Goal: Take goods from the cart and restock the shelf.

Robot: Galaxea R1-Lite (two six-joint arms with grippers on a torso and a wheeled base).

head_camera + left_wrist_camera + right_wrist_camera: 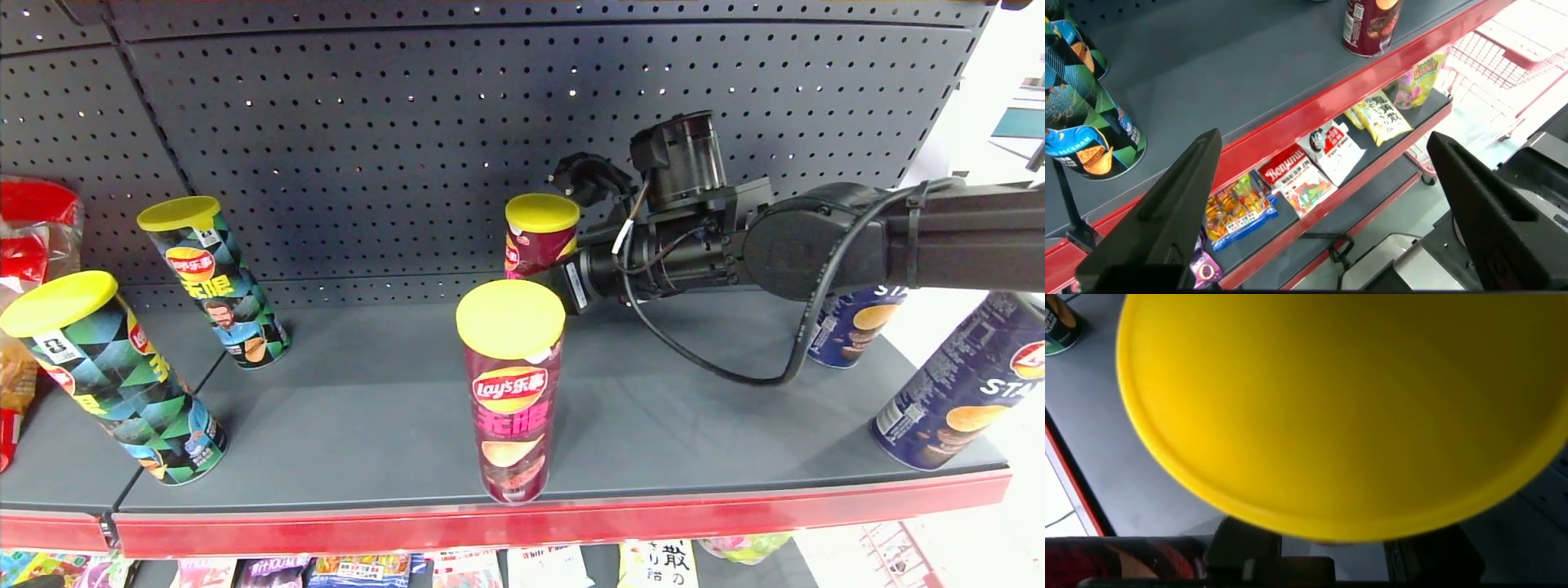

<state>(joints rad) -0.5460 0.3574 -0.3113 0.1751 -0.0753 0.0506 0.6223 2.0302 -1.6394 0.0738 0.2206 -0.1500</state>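
Right end effector (pixel 569 276) sits against the rear maroon can (pixel 539 233), which stands at the back of the shelf (pixel 367 408). I cannot tell if I'm clamped on it. Left end effector (pixel 1323 147) is spread apart, out in front of the shelf.

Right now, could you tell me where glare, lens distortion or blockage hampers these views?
Head view: bright light washes out the right-hand room; the wide lens tilts the front green chip can and front blue chip can outward. Right wrist view: the yellow lid hides its can. Left wrist view: the fingers are dark silhouettes.
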